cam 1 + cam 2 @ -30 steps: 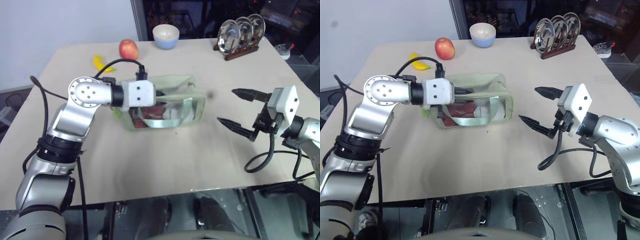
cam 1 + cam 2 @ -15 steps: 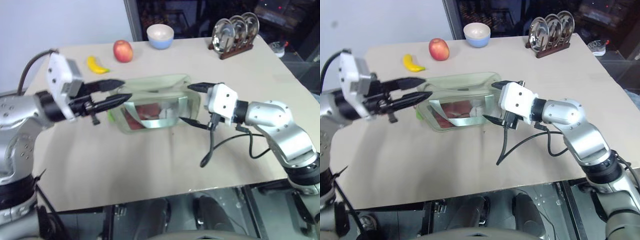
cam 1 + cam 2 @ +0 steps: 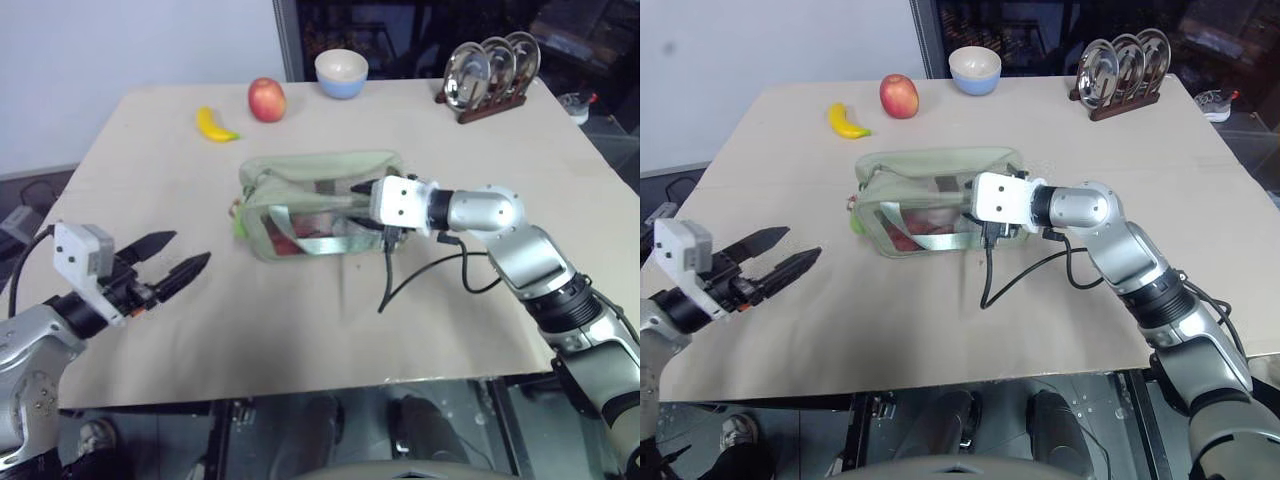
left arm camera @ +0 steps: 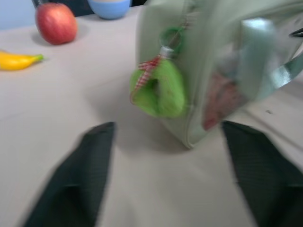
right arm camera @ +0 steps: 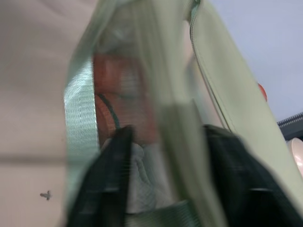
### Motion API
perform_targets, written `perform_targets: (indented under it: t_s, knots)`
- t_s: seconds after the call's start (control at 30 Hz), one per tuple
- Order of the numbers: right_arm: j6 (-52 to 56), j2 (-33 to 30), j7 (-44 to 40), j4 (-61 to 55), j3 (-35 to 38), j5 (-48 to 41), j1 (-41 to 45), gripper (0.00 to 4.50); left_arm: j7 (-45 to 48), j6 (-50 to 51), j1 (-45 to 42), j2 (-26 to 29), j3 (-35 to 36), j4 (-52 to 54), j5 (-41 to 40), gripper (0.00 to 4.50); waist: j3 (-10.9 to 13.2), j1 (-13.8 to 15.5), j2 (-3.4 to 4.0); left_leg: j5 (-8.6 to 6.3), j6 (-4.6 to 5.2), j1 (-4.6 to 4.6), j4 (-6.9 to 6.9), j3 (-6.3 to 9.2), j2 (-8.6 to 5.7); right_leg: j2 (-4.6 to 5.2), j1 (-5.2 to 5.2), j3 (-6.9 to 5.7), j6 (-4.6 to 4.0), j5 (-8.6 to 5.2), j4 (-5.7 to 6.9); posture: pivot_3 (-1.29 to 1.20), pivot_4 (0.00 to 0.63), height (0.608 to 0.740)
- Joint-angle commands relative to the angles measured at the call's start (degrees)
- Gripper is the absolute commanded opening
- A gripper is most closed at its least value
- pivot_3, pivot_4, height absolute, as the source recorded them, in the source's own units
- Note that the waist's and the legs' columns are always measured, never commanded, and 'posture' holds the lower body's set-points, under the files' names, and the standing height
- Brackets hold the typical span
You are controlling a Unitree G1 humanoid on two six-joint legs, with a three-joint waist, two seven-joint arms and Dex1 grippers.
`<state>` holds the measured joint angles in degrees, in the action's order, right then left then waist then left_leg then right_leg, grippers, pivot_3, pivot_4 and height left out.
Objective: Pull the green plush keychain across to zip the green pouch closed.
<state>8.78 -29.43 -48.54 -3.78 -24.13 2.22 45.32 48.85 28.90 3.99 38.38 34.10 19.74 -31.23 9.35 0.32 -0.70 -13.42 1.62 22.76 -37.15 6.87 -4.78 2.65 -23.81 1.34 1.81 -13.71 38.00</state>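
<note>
The green pouch (image 3: 300, 172) lies mid-table, its clear front panel showing red contents. The green plush keychain (image 4: 161, 92) hangs at the pouch's left end (image 3: 238, 222), a fuzzy lime ball with a red-checked tie. My left gripper (image 3: 190, 248) hovers open, low over the table, left of the pouch and nearer the front, pointing at the keychain without touching it. My right gripper (image 3: 358, 203) is at the pouch's right end, and its fingers (image 5: 109, 179) are shut on the pouch's fabric wall beside a strap.
A banana (image 3: 215, 125), an apple (image 3: 266, 99) and a bowl (image 3: 341, 72) sit along the far edge. A rack of metal plates (image 3: 485, 75) stands at the far right. My right arm's black cable (image 3: 420, 275) loops on the table in front of the pouch.
My left gripper has left the pouch's left end, drawn back left and toward the front, and opened. My right gripper has moved left onto the pouch's right end and closed on it.
</note>
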Motion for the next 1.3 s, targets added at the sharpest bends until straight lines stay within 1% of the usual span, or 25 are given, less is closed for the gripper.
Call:
perform_targets:
  t_s: [0.03, 0.2, 0.3, 0.43, 0.5, 0.6, 0.73, 0.87, 1.1, 1.3]
  knots:
    - [-2.1, -0.1, -0.2, -0.3, 1.6, 1.6, 0.8, 1.66, -5.1, -5.3, -3.3, -0.6, -5.4, -2.0, 6.1, 4.15, 0.0, -0.1, 0.0, 0.0, 0.0, 0.0, 0.01, -0.01, 0.0, 0.0, 0.0, 0.02, 0.0, 0.0, 0.01, 0.0, 0.15, 0.74]
    - [-2.3, 0.1, -0.5, -0.6, 2.0, 2.4, 0.3, 1.66, -9.3, -11.8, -6.3, -1.8, -12.4, -5.0, 13.3, 4.15, 0.0, -0.1, 0.0, 0.0, 0.0, 0.01, 0.02, -0.07, -0.02, 0.0, 0.0, 0.09, 0.0, 0.01, 0.0, 0.0, 0.15, 0.74]
    - [-2.3, 0.0, -0.6, -0.9, 2.4, 2.6, 0.3, 1.66, -11.9, -14.3, -8.3, -3.3, -15.4, -5.9, 15.9, 4.15, 0.0, -0.3, 0.0, 0.0, 0.0, 0.02, 0.05, -0.05, -0.02, 0.01, -0.01, 0.08, 0.0, 0.01, -0.01, 0.0, 0.15, 0.74]
    - [-2.2, 0.2, -0.7, -0.8, 2.6, 2.8, 0.5, 1.66, -12.0, -14.5, -8.1, -4.2, -17.3, -5.0, 15.4, 4.15, 0.0, -0.7, 0.01, 0.0, 0.0, 0.02, 0.07, -0.04, -0.02, 0.0, -0.02, 0.07, 0.0, 0.01, 0.0, 0.0, 0.15, 0.74]
    - [-2.3, 0.2, -0.8, -0.6, 2.6, 3.0, 0.6, 1.66, -11.5, -14.0, -7.2, -4.4, -17.3, -4.2, 14.3, 4.15, 0.0, -0.8, 0.01, 0.0, 0.01, 0.03, 0.06, -0.04, -0.02, 0.01, -0.02, 0.07, 0.0, 0.01, 0.0, 0.0, 0.15, 0.74]
    - [-2.4, 0.1, -1.0, -0.4, 2.7, 3.2, 0.7, 1.66, -9.6, -10.2, -5.8, -4.6, -14.5, -1.2, 7.6, 4.15, 0.0, -1.0, 0.01, 0.0, 0.01, 0.02, 0.07, -0.05, -0.02, 0.01, -0.02, 0.08, 0.0, 0.01, 0.0, 0.0, 0.15, 0.74]
    - [-2.7, 0.3, -1.2, -0.1, 2.8, 3.5, 0.8, 1.66, -5.6, -9.2, -2.7, -1.6, -12.7, -0.6, 4.8, 4.15, 0.0, -1.1, 0.02, 0.0, 0.01, 0.03, 0.07, -0.03, 0.0, 0.0, -0.03, 0.06, 0.0, 0.01, 0.0, 0.0, 0.15, 0.74]
    - [-2.8, 0.5, -1.3, 0.0, 2.8, 3.6, 0.8, 1.66, -6.1, -9.6, -2.8, -1.0, -14.2, -0.4, 5.6, 4.15, 0.0, -1.0, 0.03, -0.01, 0.02, 0.03, 0.08, -0.03, 0.0, 0.01, -0.03, 0.07, 0.0, 0.01, 0.0, 0.0, 0.15, 0.74]
    - [-2.3, 0.3, -1.6, -0.7, 3.0, 3.4, 0.2, 1.66, -9.7, -8.6, -2.2, -3.0, -14.8, -1.2, 6.6, 4.15, 0.0, -1.0, 0.03, -0.01, 0.01, 0.03, 0.09, -0.03, -0.01, 0.01, -0.03, 0.07, 0.0, 0.01, -0.01, 0.0, 0.15, 0.74]
    - [-2.2, 0.2, -1.9, -0.9, 3.2, 3.4, -0.1, 1.66, -14.0, -10.4, -2.9, -4.0, -18.2, -2.4, 12.0, 4.15, 0.0, -1.0, 0.03, -0.01, 0.02, 0.03, 0.09, -0.04, -0.01, 0.01, -0.03, 0.07, 0.0, 0.01, -0.01, 0.0, 0.15, 0.74]
